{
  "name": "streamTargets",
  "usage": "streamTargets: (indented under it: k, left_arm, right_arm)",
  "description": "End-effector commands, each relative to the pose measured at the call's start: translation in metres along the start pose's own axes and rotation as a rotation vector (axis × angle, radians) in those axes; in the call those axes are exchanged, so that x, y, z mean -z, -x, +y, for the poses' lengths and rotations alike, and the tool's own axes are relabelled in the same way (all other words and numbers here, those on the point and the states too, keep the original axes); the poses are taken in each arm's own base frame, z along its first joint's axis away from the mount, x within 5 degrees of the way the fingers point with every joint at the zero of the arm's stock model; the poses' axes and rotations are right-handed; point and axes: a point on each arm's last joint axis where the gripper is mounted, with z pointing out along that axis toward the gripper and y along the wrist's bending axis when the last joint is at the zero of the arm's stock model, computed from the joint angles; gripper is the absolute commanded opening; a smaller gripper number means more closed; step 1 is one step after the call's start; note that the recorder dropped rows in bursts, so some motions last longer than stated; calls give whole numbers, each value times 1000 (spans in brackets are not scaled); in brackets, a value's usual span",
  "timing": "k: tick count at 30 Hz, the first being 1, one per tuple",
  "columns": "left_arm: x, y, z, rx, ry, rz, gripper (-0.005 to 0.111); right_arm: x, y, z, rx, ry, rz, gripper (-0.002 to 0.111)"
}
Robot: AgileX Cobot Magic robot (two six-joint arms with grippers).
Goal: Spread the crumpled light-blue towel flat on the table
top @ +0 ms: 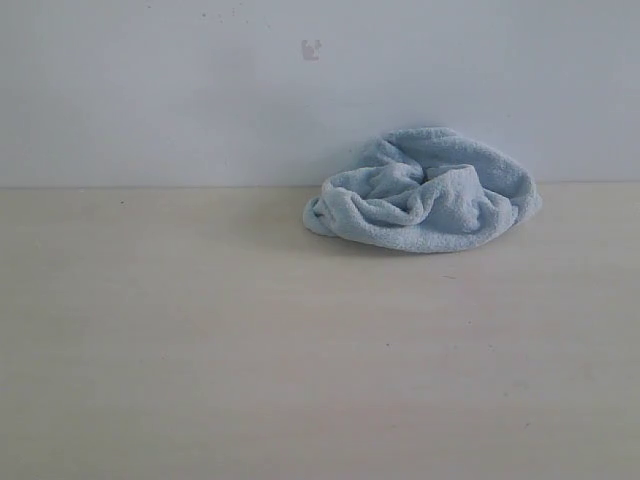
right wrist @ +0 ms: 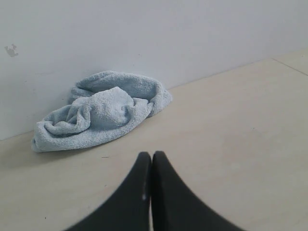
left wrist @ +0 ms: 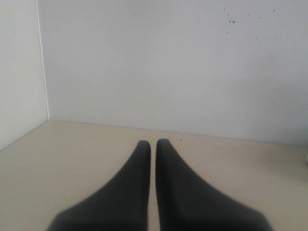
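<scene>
1. Towel [top: 425,192] is seen crumpled in a heap, upper right of centre in the ext. view. It lies on the table [top: 200,350] at its far edge, up against the wall [top: 150,90]. No corner or label can be made out.
2. Step in hand, as judged: the very start. No approach has been made, nothing is spread and nothing is held.
3. Left gripper [left wrist: 153,143]: jaws are drawn together w/ only a thin slit between the tips and nothing in it; bare tabletop is seen ahead.
4. Right gripper [right wrist: 151,155]: jaws are pressed together and empty, pointed roughly at the heap, w/ bare table between tips and cloth.
5. Next move, est.: jaws must be opened first, then the right arm brought fwd to an outer fold or hem. A thin edge should be pinched, not the bulk, so the layers can be pulled apart. The left arm is prob. needed on the opp. side for a two-point stretch. Room for spreading is found toward the lower part of the ext. frame, since the far side is blocked by the wall.
6. View diffs:
   - Neither arm is shown in the ext. view; the grippers are seen in the wrist views only.
   - The heap is shown clearly by the right wrist cam, but at most as a sliver by the left, too small to tell.
   - A side wall [left wrist: 19,62] is shown by the left wrist cam only.
   - A grey mark [top: 311,49] is seen in the ext. and right wrist views.
</scene>
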Motion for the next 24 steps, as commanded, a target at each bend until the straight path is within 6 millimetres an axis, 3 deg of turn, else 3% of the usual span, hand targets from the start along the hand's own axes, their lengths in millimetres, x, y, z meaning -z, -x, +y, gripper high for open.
streamTargets:
  k: [1, 8, 10, 16, 20, 24]
  left_arm:
    - [0, -1, 0, -5, -3, 2, 4]
    - [0, -1, 0, -5, -3, 2, 4]
    - [0, -1, 0, -5, -3, 2, 4]
    - [0, -1, 0, -5, -3, 2, 4]
    - [0, -1, 0, -5, -3, 2, 4]
    - [0, -1, 0, -5, -3, 2, 4]
  right_arm:
    - [0, 2, 1, -41, 6, -22, 0]
    - [2, 18, 1, -234, 34, -195, 0]
    - [3, 20, 1, -368, 48, -217, 0]
    - [1, 13, 2, -604, 69, -138, 0]
    - [8, 32, 11, -585, 109, -140, 0]
    - [21, 60, 24, -445, 155, -167, 0]
